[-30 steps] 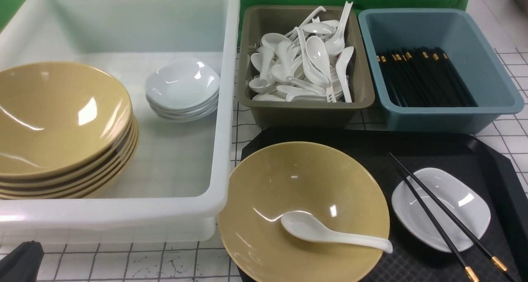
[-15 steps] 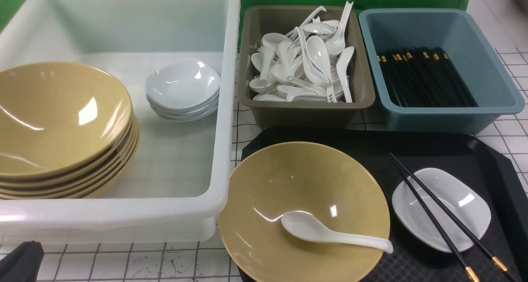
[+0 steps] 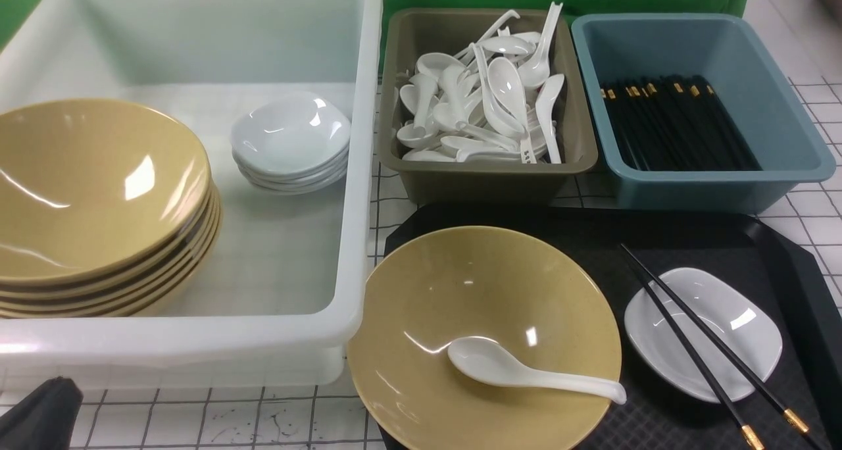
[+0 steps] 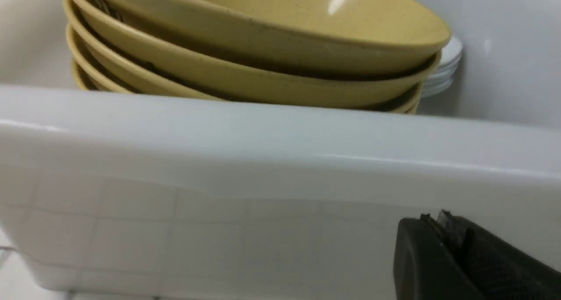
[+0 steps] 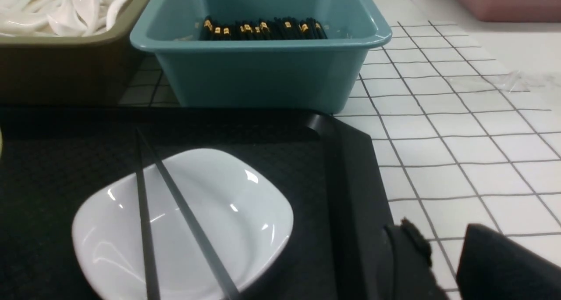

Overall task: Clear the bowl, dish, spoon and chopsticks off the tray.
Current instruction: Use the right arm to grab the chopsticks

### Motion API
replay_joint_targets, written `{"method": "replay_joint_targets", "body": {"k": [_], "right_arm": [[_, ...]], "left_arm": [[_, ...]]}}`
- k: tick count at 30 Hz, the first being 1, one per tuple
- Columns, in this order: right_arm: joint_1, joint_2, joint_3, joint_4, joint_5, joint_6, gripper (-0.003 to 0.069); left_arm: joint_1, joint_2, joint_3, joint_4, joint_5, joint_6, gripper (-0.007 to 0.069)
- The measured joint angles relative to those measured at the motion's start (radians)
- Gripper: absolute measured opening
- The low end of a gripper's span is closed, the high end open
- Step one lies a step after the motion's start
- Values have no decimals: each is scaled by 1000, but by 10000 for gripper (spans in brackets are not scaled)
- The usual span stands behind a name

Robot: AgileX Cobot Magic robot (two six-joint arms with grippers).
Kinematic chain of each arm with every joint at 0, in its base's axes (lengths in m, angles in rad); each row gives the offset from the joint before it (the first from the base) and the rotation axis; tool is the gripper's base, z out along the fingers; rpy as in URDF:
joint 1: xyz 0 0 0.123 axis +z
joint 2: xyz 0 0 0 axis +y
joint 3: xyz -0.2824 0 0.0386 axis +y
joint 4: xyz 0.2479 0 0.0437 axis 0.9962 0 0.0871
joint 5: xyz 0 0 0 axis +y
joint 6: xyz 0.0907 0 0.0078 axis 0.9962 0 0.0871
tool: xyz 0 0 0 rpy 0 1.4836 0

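Note:
The mustard-yellow bowl (image 3: pixel 460 292) sits at the left end of the black tray (image 3: pixel 658 233), overhanging its left rim. The white spoon (image 3: pixel 526 373) lies inside the bowl, handle pointing right. The small white dish (image 3: pixel 723 312) rests on the tray's right part, with the black chopsticks (image 3: pixel 714 340) lying across it. The right wrist view also shows the dish (image 5: pixel 236 212), chopsticks (image 5: pixel 184 212) and tray (image 5: pixel 350 168). My left gripper (image 3: pixel 49 397) is shut and empty, low before the white tub's front wall (image 4: pixel 263 159). My right gripper (image 5: pixel 442 241) is open and empty beside the tray's right rim.
A white tub (image 3: pixel 365 174) at the left holds a stack of yellow bowls (image 3: pixel 99 193) and a stack of white dishes (image 3: pixel 289 141). An olive bin (image 3: pixel 487 177) of spoons and a blue bin (image 3: pixel 691 190) of chopsticks stand behind the tray.
My left gripper has risen slightly at the lower left of the front view. Nothing on the tray has moved.

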Motion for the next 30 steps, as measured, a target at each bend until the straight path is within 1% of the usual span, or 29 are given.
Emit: {"method": "replay_joint_targets", "body": {"k": [1,3,5,6,7,8,9,12,14,17,19,20,21,22,23,26,28,29,30], "right_arm": [[0,0,0,1,-8,38,237],[0,0,0,2,-19,151,237],[0,0,0,3,-38,357,237],[0,0,0,3,-44,514,237],[0,0,0,3,-46,682,237],[0,0,0,3,-46,710,237],[0,0,0,4,-46,888,237],[0,0,0,6,-46,1086,237],[0,0,0,6,-46,1124,237],[0,0,0,6,-44,1123,237],[0,0,0,6,-42,1121,237],[0,0,0,6,-44,1118,237],[0,0,1,6,-46,1118,237],[0,0,2,6,-71,1090,237],[0,0,2,6,-122,1037,237],[26,0,-8,6,-183,928,232],[58,5,-48,6,-158,861,214],[83,21,-86,6,-132,801,195],[116,47,-139,6,-94,715,164]], "left_arm": [[0,0,0,-161,-33,-65,-13],[0,0,0,-364,-60,-170,-13],[0,0,0,-542,-77,-246,-13],[0,0,0,-690,-88,-287,-13],[0,0,0,-758,-95,-302,-13],[0,0,0,-769,-96,-304,-13],[0,0,0,-818,-103,-303,-13],[0,0,0,-870,-110,-289,-13],[0,0,0,-887,-106,-282,-13],[0,0,0,-904,-79,-265,-13],[0,0,-1,-905,-41,-216,-13],[0,0,-19,-904,-6,-136,-13],[0,0,-19,-904,-6,-136,-13],[0,0,-63,-900,28,-40,-13],[0,0,-107,-900,42,67,-13],[0,0,-209,-900,55,276,-13],[0,10,-268,-891,56,365,-13],[0,38,-312,-867,64,409,-13],[0,83,-353,-836,78,436,-13]]}}
